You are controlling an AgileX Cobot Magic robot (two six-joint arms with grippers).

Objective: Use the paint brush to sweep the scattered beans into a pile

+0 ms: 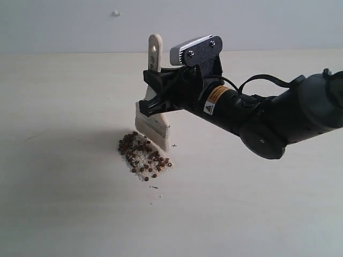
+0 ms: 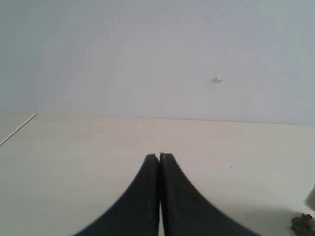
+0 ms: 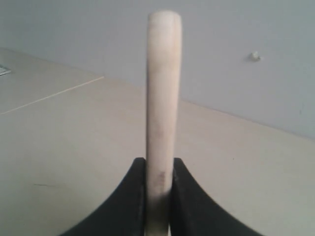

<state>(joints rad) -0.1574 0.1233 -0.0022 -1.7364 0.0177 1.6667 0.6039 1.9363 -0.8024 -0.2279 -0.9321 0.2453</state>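
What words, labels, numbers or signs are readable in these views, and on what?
Orange label on the right arm: its print is too small to read.
Warning-triangle sticker just below it: a symbol only, with no legible words.
Paint brush: dark markings on the handle, not readable.

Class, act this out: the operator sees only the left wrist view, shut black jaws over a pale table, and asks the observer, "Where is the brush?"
Observer: The right gripper holds the paint brush by its handle, bristles down.
Operator: Is it near the beans?
Observer: Yes, its bristles appear to touch the pile at its back edge, as the exterior view shows it.
Operator: Any beans outside it?
Observer: A few stray beans lie just off the near edge.
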